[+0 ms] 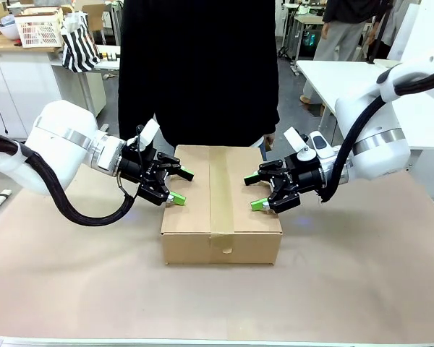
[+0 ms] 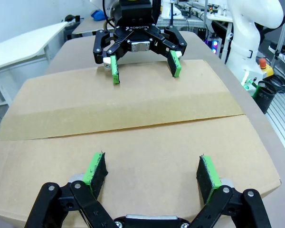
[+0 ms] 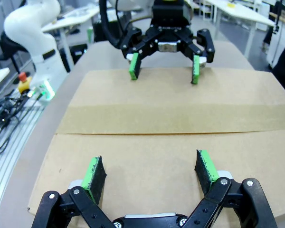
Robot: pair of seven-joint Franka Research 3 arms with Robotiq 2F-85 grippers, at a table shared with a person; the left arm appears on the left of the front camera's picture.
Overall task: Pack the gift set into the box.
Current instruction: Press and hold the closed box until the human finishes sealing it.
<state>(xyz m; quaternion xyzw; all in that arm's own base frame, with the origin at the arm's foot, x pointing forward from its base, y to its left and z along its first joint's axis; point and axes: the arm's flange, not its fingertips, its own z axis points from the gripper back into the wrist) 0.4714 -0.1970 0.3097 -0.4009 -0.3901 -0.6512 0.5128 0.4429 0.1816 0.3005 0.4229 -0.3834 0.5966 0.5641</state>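
Both arms were glossy white with rounded shells, each banded by a silver ring before the wrist. Thick black ribbed cables looped from each forearm. The left gripper (image 1: 176, 186) and right gripper (image 1: 256, 192) were black linkages with visible pivot screws; bright green pads faced the fingers (image 2: 97, 170). The person wore a black long-sleeved top (image 1: 199, 69).

The box (image 1: 220, 206) is shut and taped, so what is inside cannot be seen. The person (image 1: 199, 69) behind it is cut off at the top edge, and the box hides their legs. Both arms run off the sides.
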